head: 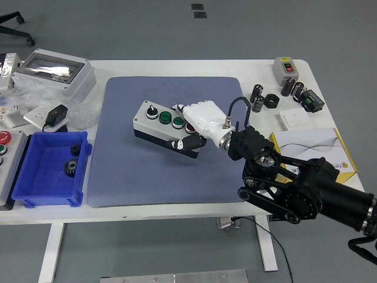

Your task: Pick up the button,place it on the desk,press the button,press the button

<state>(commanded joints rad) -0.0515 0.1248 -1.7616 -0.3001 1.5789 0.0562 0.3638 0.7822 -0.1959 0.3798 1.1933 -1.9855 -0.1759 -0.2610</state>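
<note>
In the head view, the right hand (197, 127), white-shelled on a black arm that reaches in from the lower right, is clenched around the right end of the button box (166, 125), a grey-topped control station with a black base, a black knob at its left and two green caps and a red cap beside it. The box is over the middle of the blue mat (123, 165), and its left end looks tilted a little upward, so it seems to be carried rather than resting; whether its base touches the mat cannot be told. Gripping one end makes sense, since it leaves the buttons along the top uncovered for the presses the task calls for later. The left hand is not in view. Open mat lies on every side of the box, widest toward the near edge and the left, so there is room to set it down flat without crowding. The clutter sits off the mat: a blue bin (53, 188) with black gears at the left, a grey enclosure (56, 73) and a black adapter (57, 115) behind it, and at the right a yellow and white carton (294, 141), just beside the forearm, plus small black parts (265, 97) toward the counter (177, 68) far corner.
</note>
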